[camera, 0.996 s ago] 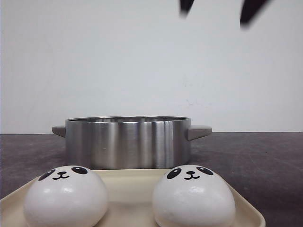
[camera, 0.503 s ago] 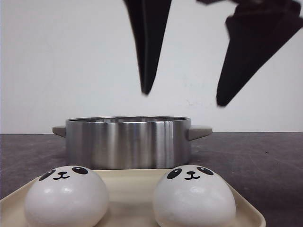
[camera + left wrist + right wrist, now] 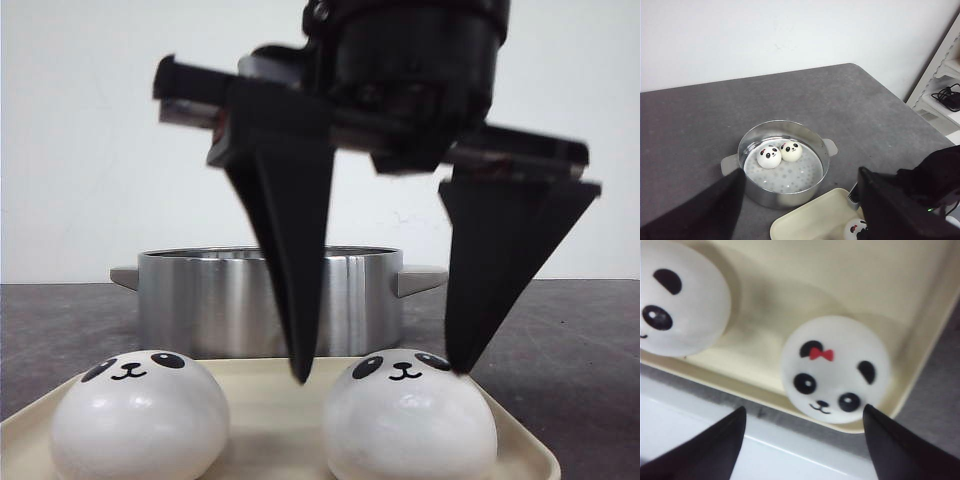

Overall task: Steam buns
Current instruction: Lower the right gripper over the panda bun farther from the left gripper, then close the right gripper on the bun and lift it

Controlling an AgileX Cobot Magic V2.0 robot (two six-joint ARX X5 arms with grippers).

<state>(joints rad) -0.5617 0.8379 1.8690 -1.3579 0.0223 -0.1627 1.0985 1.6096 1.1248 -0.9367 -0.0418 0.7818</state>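
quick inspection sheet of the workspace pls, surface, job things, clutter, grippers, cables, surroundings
surface: dark grey table, cream tray at its near edge
job's things: two buns in the steel pot; two buns on the tray, left and right
clutter: nothing seen
grippers: right gripper open, straddling the right tray bun; left gripper open, raised above the pot, empty
cables: black coil on a side shelf
surroundings: white wall, white shelving

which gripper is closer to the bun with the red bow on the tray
Right. The right gripper hangs open directly over the bow bun, fingertips at either side. The left gripper sits farther away, above the pot side.
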